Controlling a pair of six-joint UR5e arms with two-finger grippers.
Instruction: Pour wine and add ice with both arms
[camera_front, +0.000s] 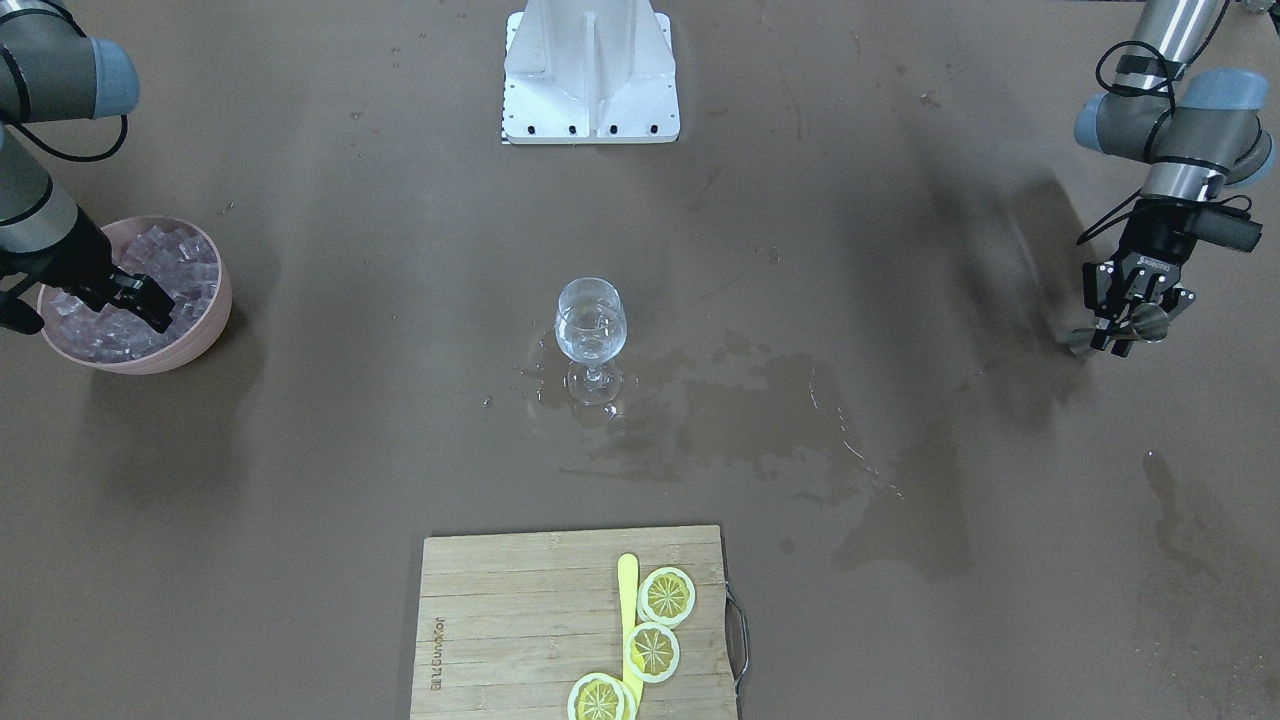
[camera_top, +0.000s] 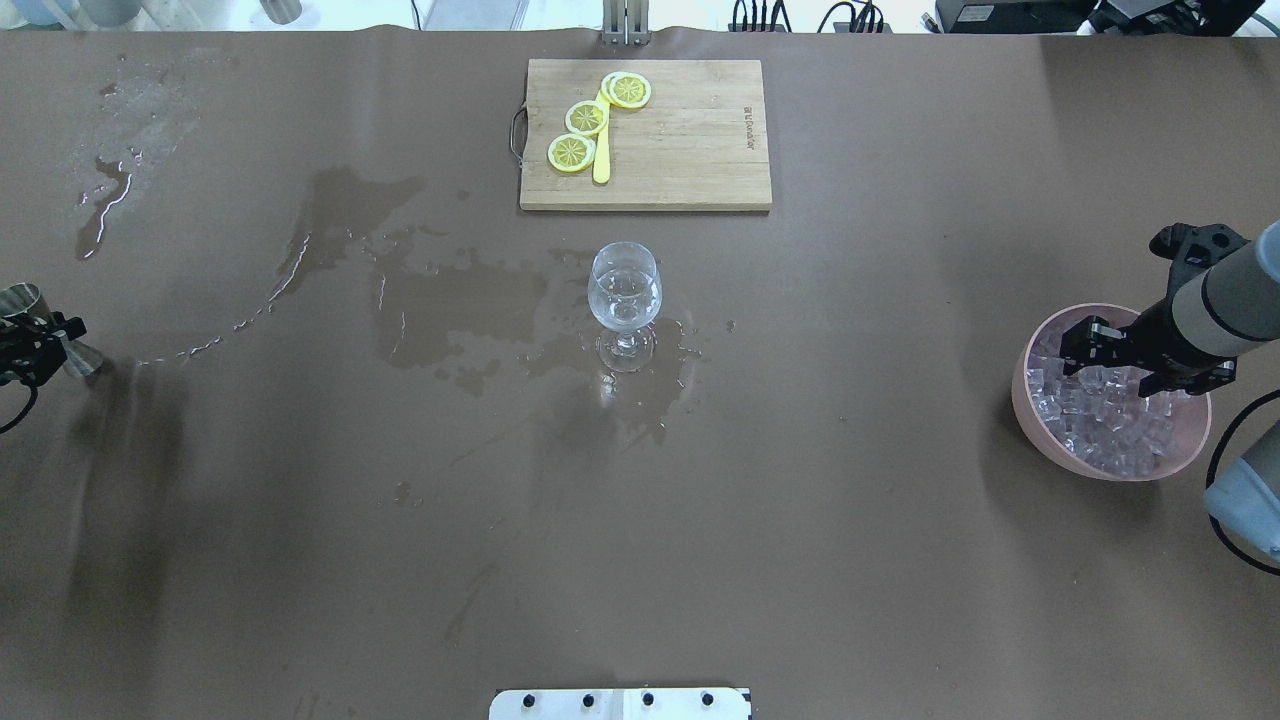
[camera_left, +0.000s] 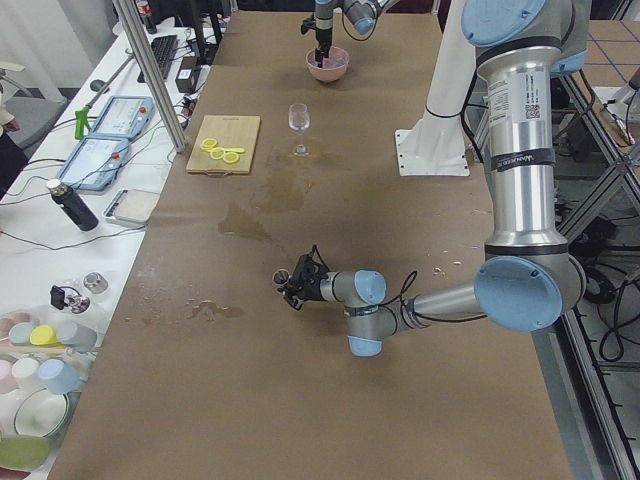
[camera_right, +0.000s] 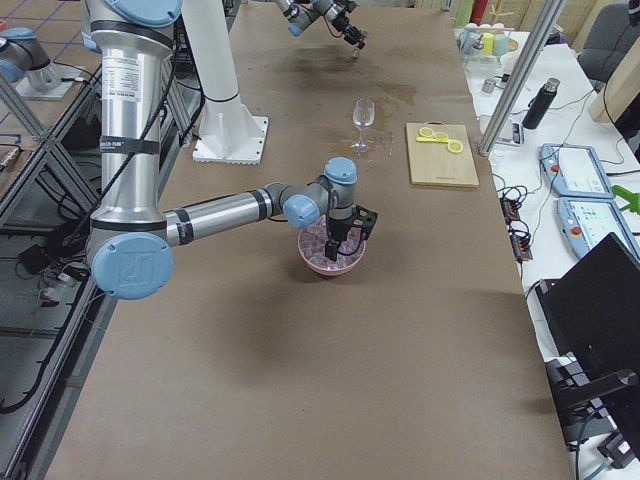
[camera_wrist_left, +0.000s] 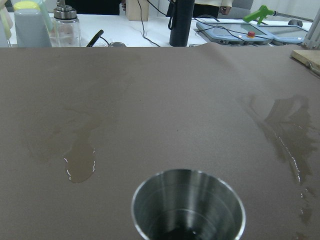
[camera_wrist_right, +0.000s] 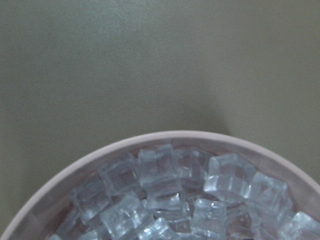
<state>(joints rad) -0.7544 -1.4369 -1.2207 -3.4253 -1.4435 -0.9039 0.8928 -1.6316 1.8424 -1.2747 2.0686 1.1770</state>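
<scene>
1. The print I can find includes a brand line along one edge of the cutting board (camera_front: 520, 620), small white lettering on the left gripper (camera_front: 1125, 325) and the white labels on both arms. All are too small to read.
2. The left gripper is clamped on a steel jigger (camera_front: 1148, 322), just above the table.
3. The right gripper (camera_front: 135, 300) hangs with its fingers spread among the ice (camera_front: 190, 270) in a pink bowl (camera_front: 200, 345). I see no cube between them.
4. The wine glass (camera_front: 590, 325) stands upright between the two grippers, well apart from each, with a little clear wine (camera_front: 590, 342) in it.
5. Wet patches (camera_front: 760, 400) darken the table from the glass towards the left gripper (nothing solid lies between them).
6. Lemon slices (camera_front: 667, 595) and a yellow stick (camera_front: 628, 600) lie on the board, far from both grippers.
</scene>
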